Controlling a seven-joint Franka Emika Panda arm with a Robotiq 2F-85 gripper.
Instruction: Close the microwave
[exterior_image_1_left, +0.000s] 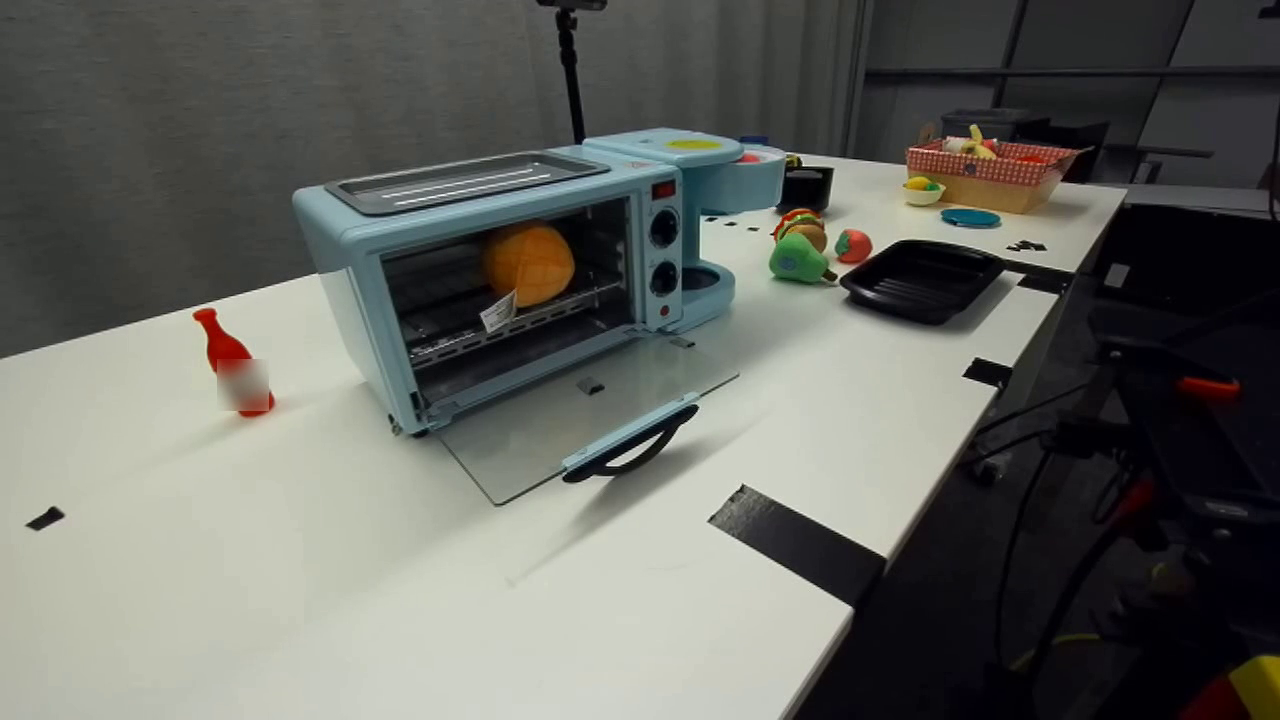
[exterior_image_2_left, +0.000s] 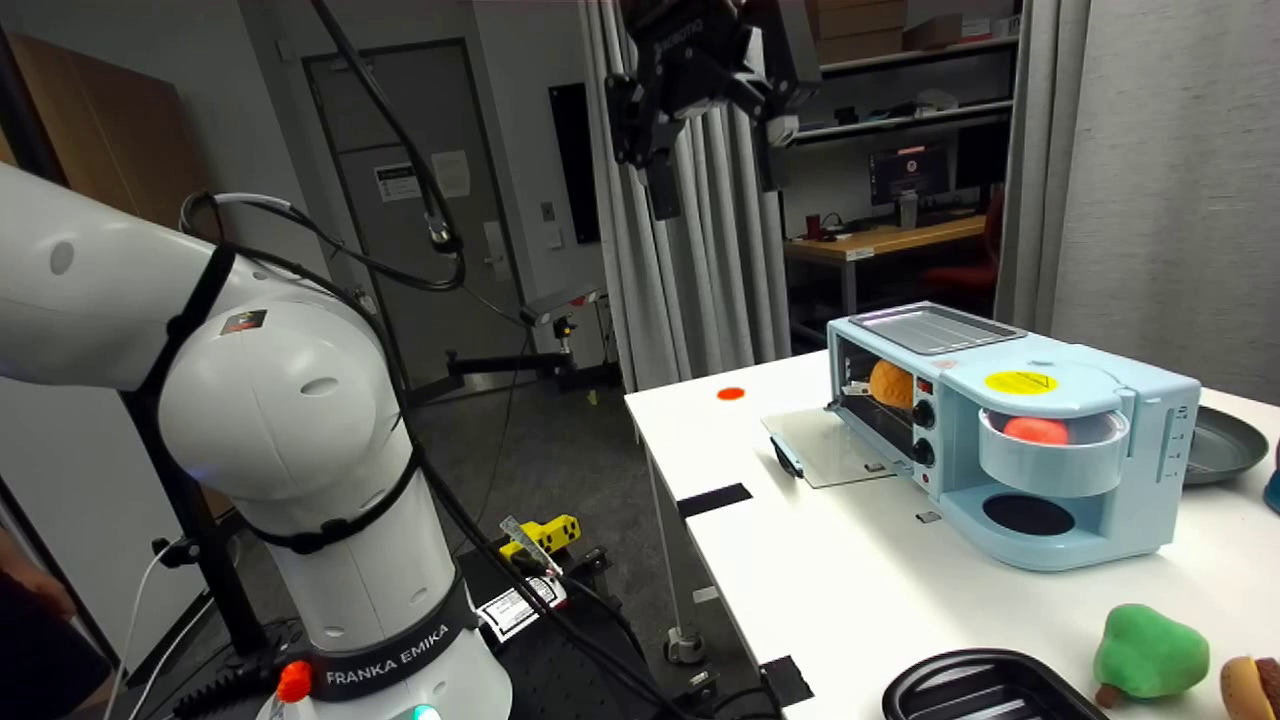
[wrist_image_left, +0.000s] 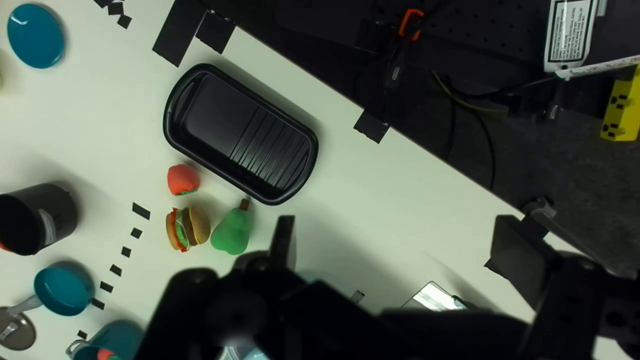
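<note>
The light-blue microwave (exterior_image_1_left: 663, 250) stands on the white table and also shows in an exterior view (exterior_image_2_left: 960, 440). Its glass door (exterior_image_1_left: 610, 400) is dropped fully open, lying out flat in front, near the tabletop. The dark handle (exterior_image_1_left: 640, 448) is on the door's outer edge, also in an exterior view (exterior_image_2_left: 787, 456). An orange round toy (exterior_image_1_left: 530, 262) sits inside on the rack. My gripper (exterior_image_2_left: 717, 185) is open and empty, high above the table and apart from the door. In the wrist view my gripper (wrist_image_left: 400, 240) hides most of the door; a glass corner (wrist_image_left: 435, 297) shows below the jaws.
A black tray (wrist_image_left: 240, 132), green pear (wrist_image_left: 232, 231), toy burger (wrist_image_left: 187, 228) and strawberry (wrist_image_left: 183, 179) lie beyond the coffee-maker end. A red bottle (exterior_image_1_left: 232, 365) stands at the opposite end. A basket (exterior_image_1_left: 1000, 185) is farther along. The table edge runs past the handle side.
</note>
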